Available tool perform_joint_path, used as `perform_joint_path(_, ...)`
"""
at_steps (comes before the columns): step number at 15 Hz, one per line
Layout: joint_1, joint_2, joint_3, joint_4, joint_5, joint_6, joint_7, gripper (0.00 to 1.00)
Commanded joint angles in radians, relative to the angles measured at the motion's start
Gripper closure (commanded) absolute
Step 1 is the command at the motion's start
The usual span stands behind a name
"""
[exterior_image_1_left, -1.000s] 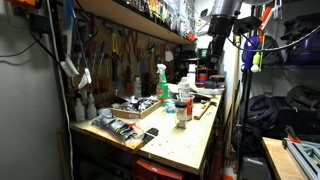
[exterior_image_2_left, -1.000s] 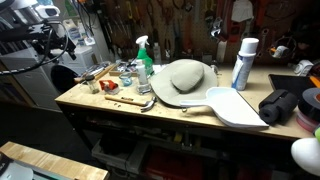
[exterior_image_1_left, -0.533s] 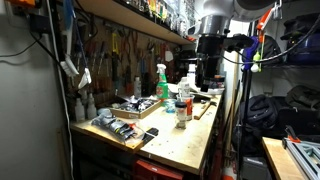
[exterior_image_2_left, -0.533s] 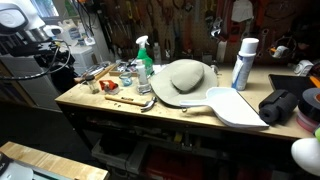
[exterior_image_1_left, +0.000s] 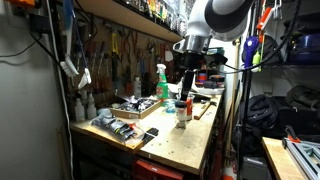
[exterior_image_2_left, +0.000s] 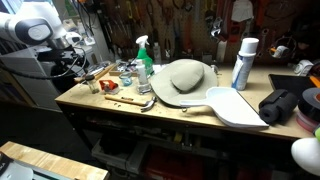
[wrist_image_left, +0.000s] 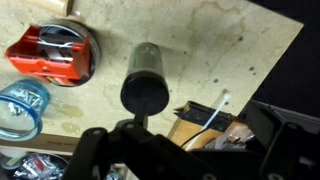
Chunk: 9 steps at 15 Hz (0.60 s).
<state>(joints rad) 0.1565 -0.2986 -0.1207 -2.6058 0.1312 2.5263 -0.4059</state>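
My gripper (exterior_image_1_left: 186, 82) hangs above the end of a wooden workbench (exterior_image_1_left: 195, 140), just over a small dark-capped bottle (exterior_image_1_left: 182, 108). In an exterior view the gripper (exterior_image_2_left: 76, 70) is at the bench's left end, above small tools. In the wrist view the fingers (wrist_image_left: 200, 142) are spread apart and hold nothing. Below them are the dark-capped bottle (wrist_image_left: 146, 75), a red object (wrist_image_left: 52, 55), a clear blue container (wrist_image_left: 20, 105) and a black tray with a white wire (wrist_image_left: 205, 120).
A green spray bottle (exterior_image_1_left: 161, 82) (exterior_image_2_left: 145, 60) and tool trays (exterior_image_1_left: 137, 106) stand on the bench. Further along are a grey bowl-shaped thing (exterior_image_2_left: 185, 78), a white spray can (exterior_image_2_left: 243, 63), a white scoop (exterior_image_2_left: 235, 105), a hammer (exterior_image_2_left: 135, 101) and black cloth (exterior_image_2_left: 285, 105). A shelf (exterior_image_1_left: 130, 18) overhangs.
The arm has swung down and in over the end of the bench, bringing the gripper from high up to just above the small bottle. Nothing on the bench has moved.
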Motion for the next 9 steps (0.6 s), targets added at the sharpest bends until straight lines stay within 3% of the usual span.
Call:
perform_joint_path(1, -0.027, 0.096, -0.005, 0.064, 0.014, 0.045, -0.039, 0.0)
perform_joint_path(9, -0.091, 0.228, 0.024, 0.127, -0.016, 0.05, -0.013, 0.0)
